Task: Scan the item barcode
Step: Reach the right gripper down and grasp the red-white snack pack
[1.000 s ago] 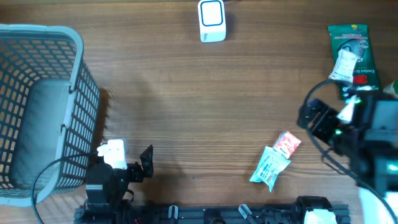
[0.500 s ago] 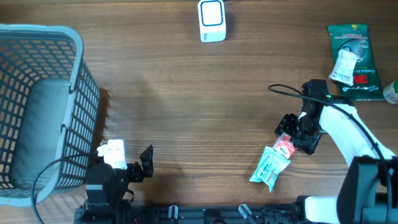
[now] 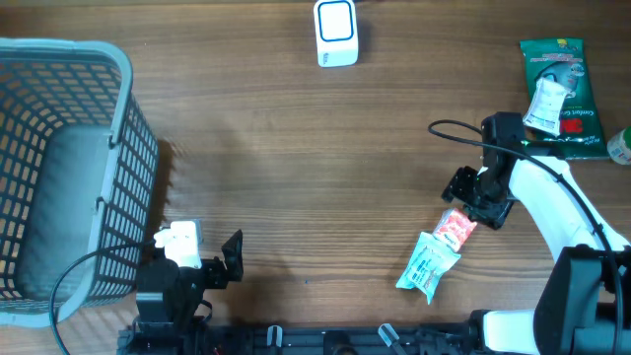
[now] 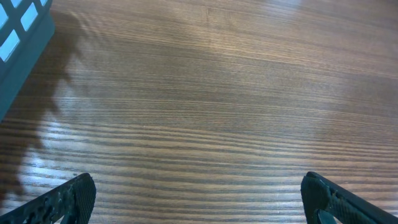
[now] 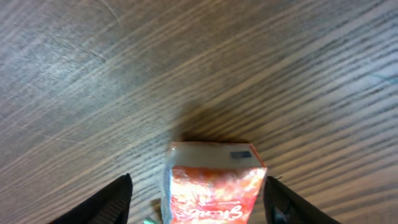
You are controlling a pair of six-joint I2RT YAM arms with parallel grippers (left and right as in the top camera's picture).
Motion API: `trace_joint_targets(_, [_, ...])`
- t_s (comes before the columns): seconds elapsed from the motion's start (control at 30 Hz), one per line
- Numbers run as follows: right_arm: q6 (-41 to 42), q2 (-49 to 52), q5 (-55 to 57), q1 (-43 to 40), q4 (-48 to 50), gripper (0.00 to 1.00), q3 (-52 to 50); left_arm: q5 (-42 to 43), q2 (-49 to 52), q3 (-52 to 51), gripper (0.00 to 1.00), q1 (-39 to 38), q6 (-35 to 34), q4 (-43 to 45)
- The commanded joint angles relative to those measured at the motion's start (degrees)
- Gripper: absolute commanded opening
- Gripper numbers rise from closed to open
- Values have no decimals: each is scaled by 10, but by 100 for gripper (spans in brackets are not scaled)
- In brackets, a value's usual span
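A red-and-white snack packet point(image 3: 455, 229) lies on the wooden table at right centre, and its barcode does not show. My right gripper point(image 3: 473, 205) is down over its upper end. In the right wrist view the packet point(image 5: 214, 183) sits between the two fingers of the right gripper point(image 5: 199, 196). The left finger stands clear of it and the right finger is at its edge, so the jaws are open around it. A white scanner point(image 3: 336, 33) stands at the far edge. My left gripper point(image 3: 202, 248) rests open at the front left over bare wood point(image 4: 199, 199).
A pale teal packet point(image 3: 429, 266) lies against the red one's lower left end. A grey mesh basket point(image 3: 118, 148) fills the left side, and its corner point(image 4: 18, 37) shows in the left wrist view. A green pack point(image 3: 562, 89) with a white tag lies at the far right.
My right arm swung in from the right edge and came down over the red-and-white packet, its jaws narrowing around it. The left arm has not moved.
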Motion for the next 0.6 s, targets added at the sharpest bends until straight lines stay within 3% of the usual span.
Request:
trace_joint_targets(0.0, [-4, 10, 15, 2, -9, 66, 9, -1, -4, -3, 100, -2, -5, 1])
trace_joint_targets(0.3, [-4, 69, 15, 5, -5, 61, 8, -1, -4, -3, 100, -2, -5, 1])
trace_joint_targets(0.37, [-4, 90, 15, 13, 1, 51, 8, -1, -4, -3, 100, -2, -5, 1])
trace_joint_targets(0.47, [-3, 111, 14, 27, 19, 15, 9, -1, -4, -3, 100, -2, -5, 1])
trace_joint_targets(0.5, [-3, 111, 12, 28, 23, 7, 9, -1, -4, -3, 100, -2, -5, 1])
trace_joint_targets(0.57, [-3, 110, 10, 28, 16, 5, 16, -1, -4, -3, 100, -2, -5, 1])
